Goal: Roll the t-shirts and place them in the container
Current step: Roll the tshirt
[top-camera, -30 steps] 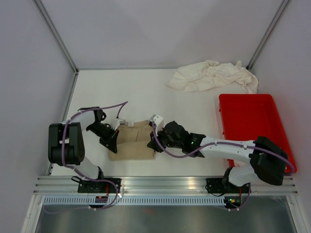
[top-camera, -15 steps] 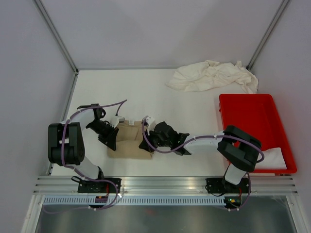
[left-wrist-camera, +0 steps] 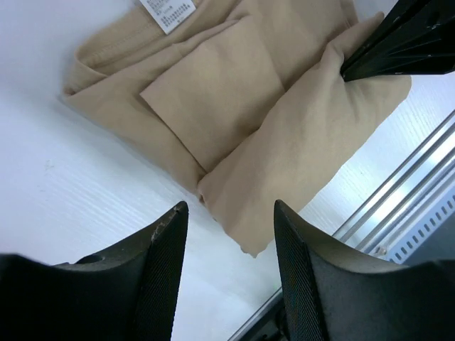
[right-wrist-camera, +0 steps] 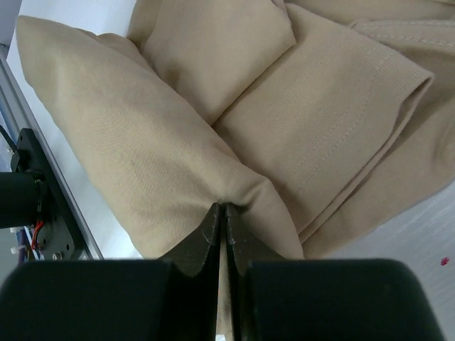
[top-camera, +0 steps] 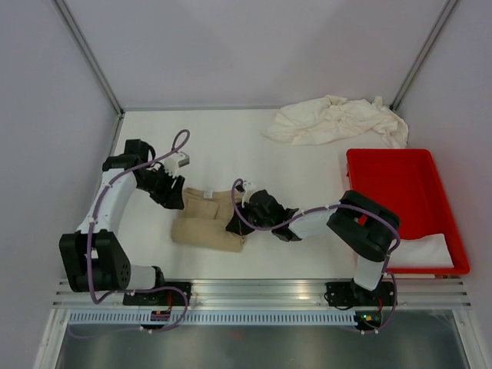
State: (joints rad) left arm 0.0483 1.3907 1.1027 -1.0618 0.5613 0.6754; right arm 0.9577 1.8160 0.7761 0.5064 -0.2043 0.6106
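Observation:
The tan t-shirt (top-camera: 206, 221) lies folded on the white table near the front edge, its near side rolled into a thick fold (right-wrist-camera: 142, 149). Its white neck label (left-wrist-camera: 168, 10) shows in the left wrist view. My right gripper (right-wrist-camera: 225, 210) is shut on the rolled fold at the shirt's right end (top-camera: 235, 221). My left gripper (left-wrist-camera: 231, 245) is open, hovering above the shirt's left end (top-camera: 174, 200) and holding nothing. Cream-white t-shirts (top-camera: 335, 120) lie crumpled in a heap at the back right.
A red tray (top-camera: 400, 184) stands at the right edge with a white cloth (top-camera: 423, 250) in its near end. The aluminium rail (top-camera: 261, 292) runs along the front, close to the tan shirt. Walls close off the back and sides.
My left gripper has opened, let go of the tan shirt and pulled back toward the upper left. My right gripper has closed on the rolled fold and shifted slightly left.

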